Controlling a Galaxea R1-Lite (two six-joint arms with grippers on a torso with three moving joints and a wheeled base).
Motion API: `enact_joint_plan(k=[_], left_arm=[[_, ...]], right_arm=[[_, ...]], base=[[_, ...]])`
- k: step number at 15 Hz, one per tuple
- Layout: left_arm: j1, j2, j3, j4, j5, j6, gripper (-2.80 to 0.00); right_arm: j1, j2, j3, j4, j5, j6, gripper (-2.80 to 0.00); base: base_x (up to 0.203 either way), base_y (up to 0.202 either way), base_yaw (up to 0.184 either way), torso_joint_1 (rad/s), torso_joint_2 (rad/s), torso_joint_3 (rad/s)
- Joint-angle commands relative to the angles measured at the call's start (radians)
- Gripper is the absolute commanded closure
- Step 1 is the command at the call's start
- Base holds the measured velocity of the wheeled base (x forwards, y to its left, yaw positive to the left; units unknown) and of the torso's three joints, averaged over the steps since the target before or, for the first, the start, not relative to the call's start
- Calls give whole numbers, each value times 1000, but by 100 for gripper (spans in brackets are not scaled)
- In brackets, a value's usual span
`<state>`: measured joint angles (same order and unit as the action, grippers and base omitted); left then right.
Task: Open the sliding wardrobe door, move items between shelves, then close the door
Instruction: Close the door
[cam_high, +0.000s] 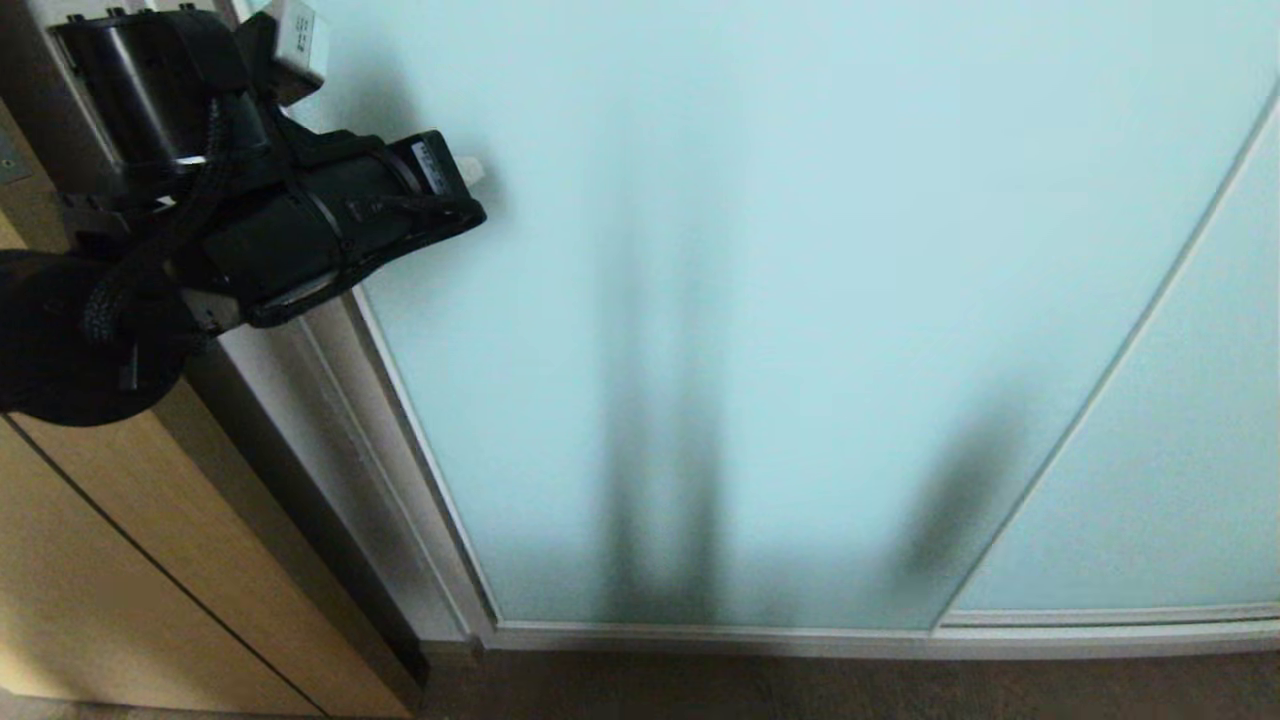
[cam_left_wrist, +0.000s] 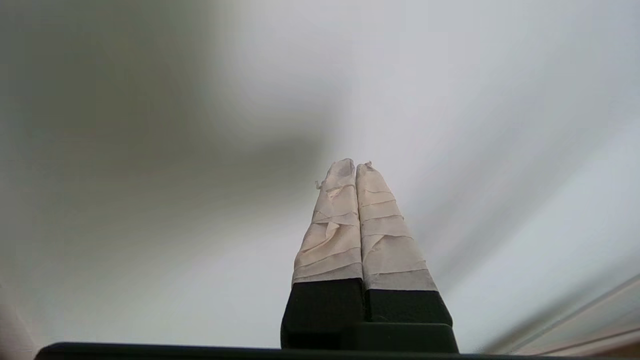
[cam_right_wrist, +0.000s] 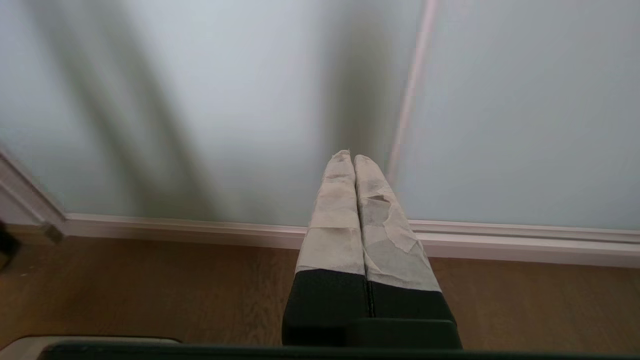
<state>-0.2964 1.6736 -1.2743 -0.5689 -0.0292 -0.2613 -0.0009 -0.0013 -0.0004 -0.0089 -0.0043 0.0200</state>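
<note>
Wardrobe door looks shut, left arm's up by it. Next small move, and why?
Probably ease the left end effector onto the sliding wardrobe door near its left frame edge, then push sideways. Its fingers are shut, tips right at the frosted glass; the door covers the opening. Right end effector is held up, idle.

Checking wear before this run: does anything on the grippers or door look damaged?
Yes: the tape wrapping on the right gripper is torn and peeling. The left gripper tape is only wrinkled. The sliding wardrobe door looks intact.
</note>
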Motion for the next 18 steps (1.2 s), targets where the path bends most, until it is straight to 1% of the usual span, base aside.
enact_joint_plan(k=[1, 3, 7, 10, 15, 18], left_arm=[[18, 8, -5, 0, -13, -2, 0], [44, 32, -14, 0, -26, -2, 0], [123, 131, -73, -5, -60, -7, 0], [163, 209, -128, -5, -62, -7, 0], [168, 177, -119, -4, -73, -13, 0], [174, 122, -60, -22, -70, -18, 0]], right_arm=[[1, 0, 0, 0, 0, 0, 0], [1, 0, 0, 0, 0, 0, 0], [1, 1, 0, 0, 0, 0, 0], [1, 1, 0, 0, 0, 0, 0], [1, 0, 0, 0, 0, 0, 0], [1, 0, 0, 0, 0, 0, 0]], base=[[0, 0, 0, 0, 0, 0], [0, 0, 0, 0, 0, 0], [0, 0, 0, 0, 0, 0], [0, 0, 0, 0, 0, 0], [0, 0, 0, 0, 0, 0], [0, 0, 0, 0, 0, 0]])
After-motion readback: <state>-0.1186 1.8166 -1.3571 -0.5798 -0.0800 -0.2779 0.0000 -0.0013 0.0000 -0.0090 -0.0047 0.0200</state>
